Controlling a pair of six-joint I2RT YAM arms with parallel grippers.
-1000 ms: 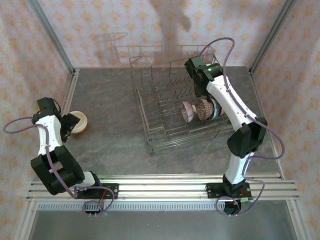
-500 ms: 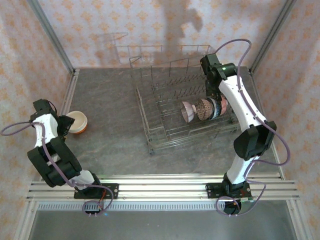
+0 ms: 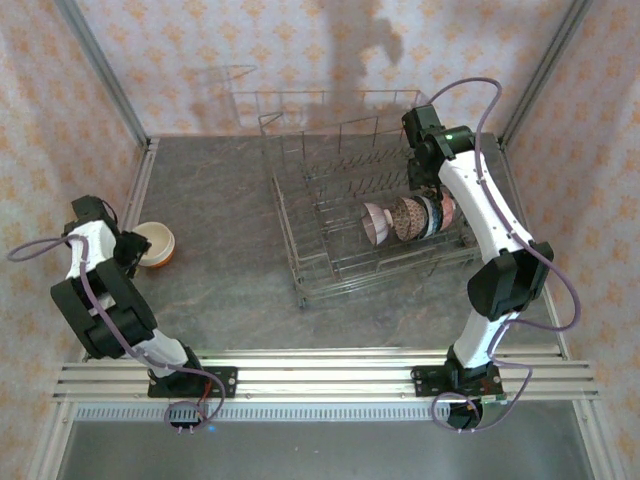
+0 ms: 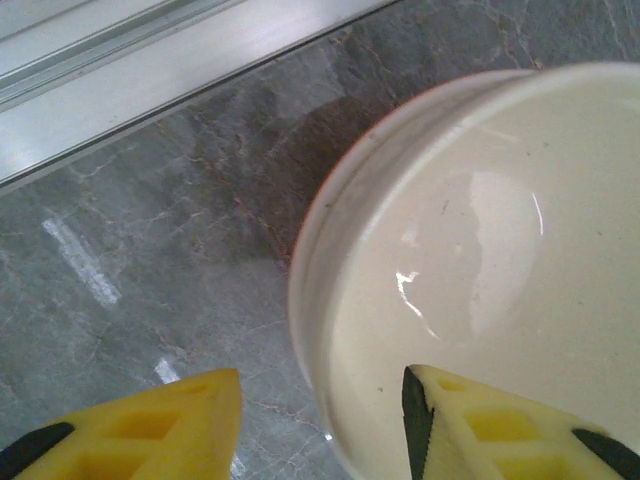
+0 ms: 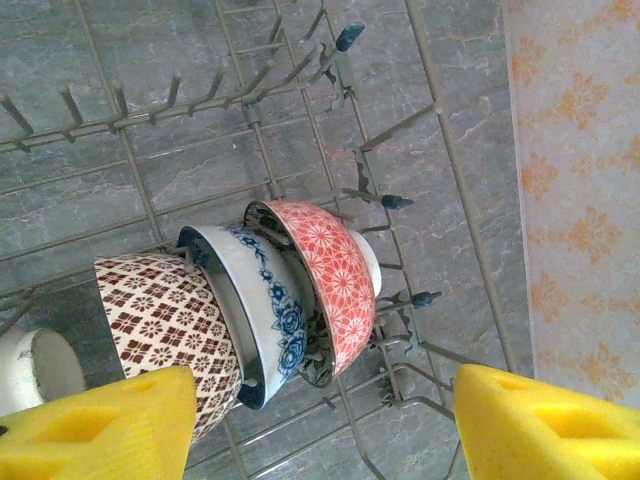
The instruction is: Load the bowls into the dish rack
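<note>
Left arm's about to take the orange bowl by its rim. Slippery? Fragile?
Probably slippery: the orange bowl shows glossy glare inside, so the left gripper, straddling the rim, may slide on the glaze. It looks ceramic, so likely stiff but chippable. Held by one wall, it may tilt.

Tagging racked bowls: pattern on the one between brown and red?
Middle bowl: blue flowers on white, clearest in right wrist view.

table: grey marbled; walls: orange-patterned paper; rail: aluminium, near edge
</note>
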